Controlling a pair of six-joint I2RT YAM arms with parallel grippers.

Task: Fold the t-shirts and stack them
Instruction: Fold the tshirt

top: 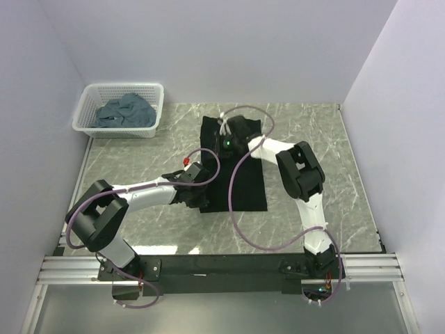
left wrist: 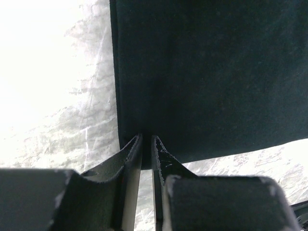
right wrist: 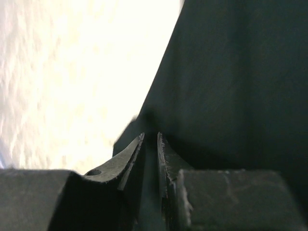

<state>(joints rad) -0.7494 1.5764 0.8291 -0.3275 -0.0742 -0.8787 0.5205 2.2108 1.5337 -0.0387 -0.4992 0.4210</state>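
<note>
T-shirts are seen at two places on the marble table (top: 313,139). Nearest, the black t-shirt (top: 243,188) is spread flat at the table's middle as a long rectangle, with its long sides running from near to far. Its near left corner is held by the left gripper (top: 199,193), whose arm comes in low from the left. In the left wrist view, the left gripper (left wrist: 147,144) is seen with its jaws almost together and only a thin slit between them. The edge of the black t-shirt (left wrist: 207,72) is pinched at their tips. Bare marble is shown to the left of that edge and past the near hem.

Farther along the same left side, toward the shirt's far end, the right gripper (top: 226,144) is set down on the cloth, with its arm stretched across the shirt from the right. In the right wrist view, the right gripper (right wrist: 150,139) is likewise narrowed to a slit, and dark cloth is caught between the jaws. The shirt's edge is outlined there against the bright tabletop.

Farthest, at the table's far left corner by the wall, a white lattice basket (top: 83,111) is placed. The blue-grey t-shirts (top: 125,113) are heaped loosely inside it, well apart from the black one.
</note>
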